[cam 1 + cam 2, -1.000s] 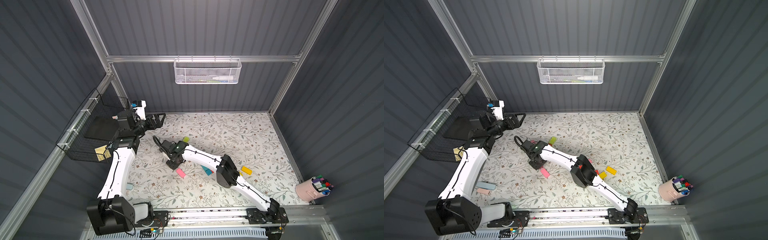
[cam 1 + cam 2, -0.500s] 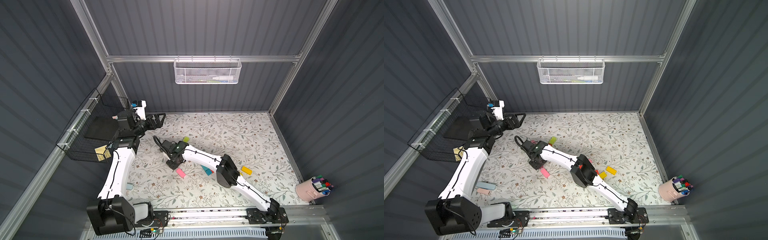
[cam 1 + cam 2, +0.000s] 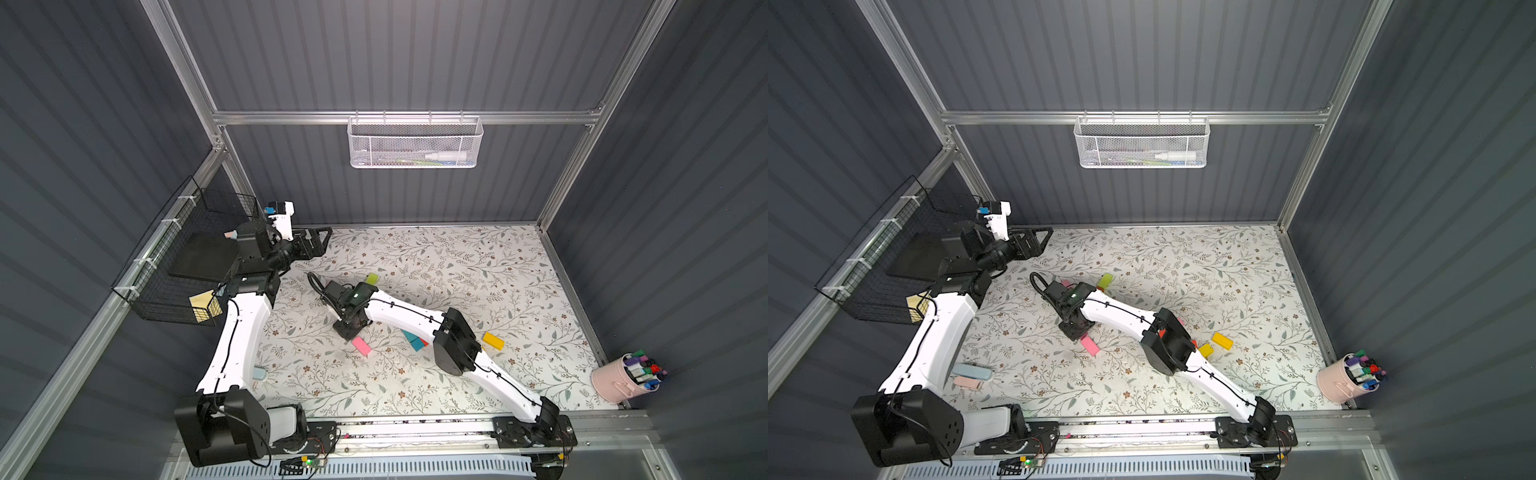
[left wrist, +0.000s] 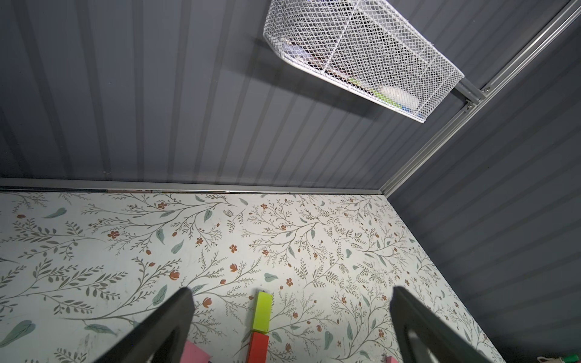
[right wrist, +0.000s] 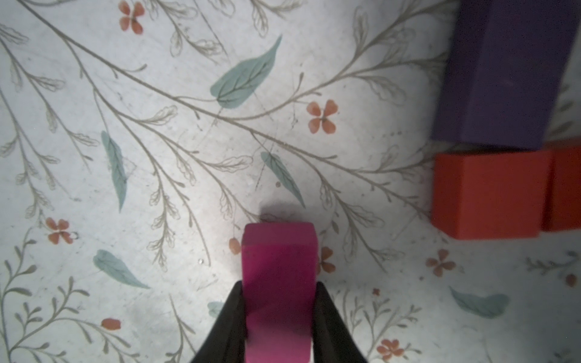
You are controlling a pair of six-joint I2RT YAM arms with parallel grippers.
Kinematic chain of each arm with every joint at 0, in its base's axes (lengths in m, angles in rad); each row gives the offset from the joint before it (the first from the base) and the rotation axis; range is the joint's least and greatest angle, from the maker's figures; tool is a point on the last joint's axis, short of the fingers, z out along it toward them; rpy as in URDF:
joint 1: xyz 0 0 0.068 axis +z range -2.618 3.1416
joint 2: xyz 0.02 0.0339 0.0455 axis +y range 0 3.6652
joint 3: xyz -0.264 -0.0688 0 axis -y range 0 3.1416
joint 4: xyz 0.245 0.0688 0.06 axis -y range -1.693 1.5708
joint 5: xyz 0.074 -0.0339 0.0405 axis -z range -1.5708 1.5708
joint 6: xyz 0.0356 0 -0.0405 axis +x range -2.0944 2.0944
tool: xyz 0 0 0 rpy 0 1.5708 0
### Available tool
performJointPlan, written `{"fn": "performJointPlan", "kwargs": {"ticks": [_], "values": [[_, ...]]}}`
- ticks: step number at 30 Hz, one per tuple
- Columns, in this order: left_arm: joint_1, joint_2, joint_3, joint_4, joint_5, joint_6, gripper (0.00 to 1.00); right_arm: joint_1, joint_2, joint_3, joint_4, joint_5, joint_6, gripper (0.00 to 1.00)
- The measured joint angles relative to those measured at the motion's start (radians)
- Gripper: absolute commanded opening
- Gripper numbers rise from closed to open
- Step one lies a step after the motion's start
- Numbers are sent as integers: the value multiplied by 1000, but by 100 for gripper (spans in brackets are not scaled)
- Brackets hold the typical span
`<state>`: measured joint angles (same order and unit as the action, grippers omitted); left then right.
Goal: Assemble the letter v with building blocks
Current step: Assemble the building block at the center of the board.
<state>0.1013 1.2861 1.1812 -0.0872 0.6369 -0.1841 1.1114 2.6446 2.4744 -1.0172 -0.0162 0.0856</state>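
I hold the magenta block (image 5: 278, 261) clamped in the right gripper (image 5: 278, 286), long axis pointing out of the jaws. The lime block (image 3: 371, 278) lies at one o'clock from it. Left gripper (image 4: 291, 290) gapes empty, farther off.

1. In both top views the worktop (image 3: 457, 266) fills the lower middle of the frame. The mesh basket (image 3: 415, 143) hangs on the back wall above it.
2. The wire basket (image 3: 166, 307) hangs on the side wall at frame left. The marker cup (image 3: 615, 382) stands at the worktop's lower right corner.
3. The left claw (image 3: 326, 242) is over the worktop's upper left corner. The right claw (image 3: 348, 332) is near its centre.
4. The held block (image 5: 278, 283) sits between the right claw's fingers. The loose block (image 3: 361, 345) lies just lower right of that claw.
5. The far block (image 3: 371, 278) lies above and slightly right of the right claw. The block cluster (image 3: 413, 338) lies right of the loose block. The lone block (image 3: 493, 340) lies further right.
6. Two cases (image 3: 971, 376) lie side by side at the worktop's lower left.
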Motion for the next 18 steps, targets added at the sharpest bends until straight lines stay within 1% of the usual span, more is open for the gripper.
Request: {"fn": "performJointPlan", "kwargs": {"ticks": [10,13,15,17,18], "values": [[1,0,-16,0,0,2,100,13,0,-1,-5,2,1,20],[1,0,-16,0,0,2,99,14,0,-1,-5,2,3,27],[1,0,-16,0,0,3,100,14,0,-1,-5,3,9,36],[1,0,-16,0,0,5,100,14,0,-4,-5,2,16,43],[1,0,-16,0,0,5,100,15,0,-10,-6,3,20,44]]}}
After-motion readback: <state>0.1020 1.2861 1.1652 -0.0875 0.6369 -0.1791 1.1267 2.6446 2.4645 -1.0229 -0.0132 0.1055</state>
